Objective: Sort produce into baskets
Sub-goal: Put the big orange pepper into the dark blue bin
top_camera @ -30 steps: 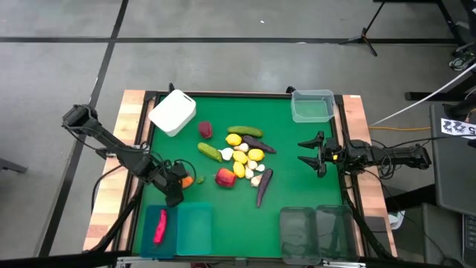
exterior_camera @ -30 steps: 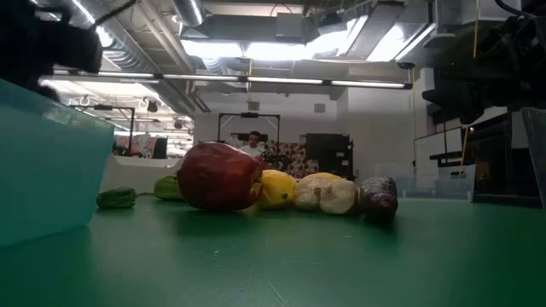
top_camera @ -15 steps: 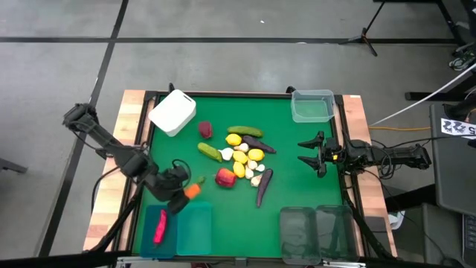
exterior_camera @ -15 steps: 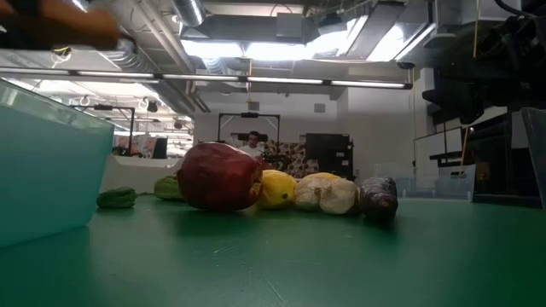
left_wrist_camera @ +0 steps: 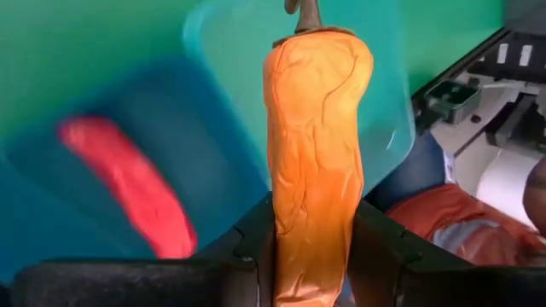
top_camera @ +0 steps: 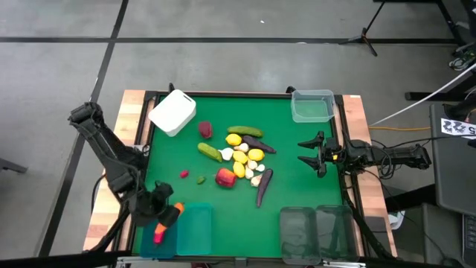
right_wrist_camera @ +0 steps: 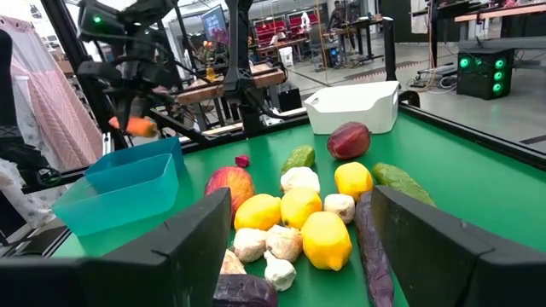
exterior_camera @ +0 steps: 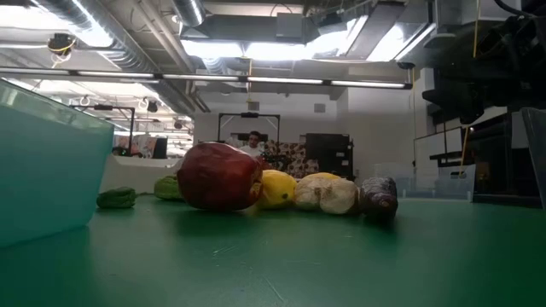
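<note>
My left gripper (top_camera: 167, 214) is shut on an orange carrot (left_wrist_camera: 315, 136) and hangs over the two teal-blue baskets (top_camera: 195, 227) at the table's near left. The left one (left_wrist_camera: 94, 256) has a red pepper (top_camera: 158, 233) lying in it. The rest of the produce (top_camera: 242, 156) lies in a pile on the green mat at the table's middle: lemons, garlic, cucumbers, eggplants, a red fruit. My right gripper (top_camera: 306, 152) waits open at the right edge, level, pointing at the pile. My left gripper pinches the carrot between its two fingers (left_wrist_camera: 252, 247), on the part (left_wrist_camera: 314, 239) away from the stem end. The carrot sticks out forward along the fingers, stem end (left_wrist_camera: 305, 17) farthest out. It hangs clear above the teal baskets, the fingers slanting down.
A white box (top_camera: 172, 112) stands at the far left and a clear tub (top_camera: 312, 105) at the far right. Two dark-tinted bins (top_camera: 316, 231) stand at the near right. Two small bits, red (top_camera: 184, 174) and green (top_camera: 201, 179), lie left of the pile.
My left gripper has lifted the carrot from the mat beside the pile, carried it toward the near edge and to the left until it is over the teal baskets, and rolled its wrist on the way. Its fingers stay shut on the carrot.
</note>
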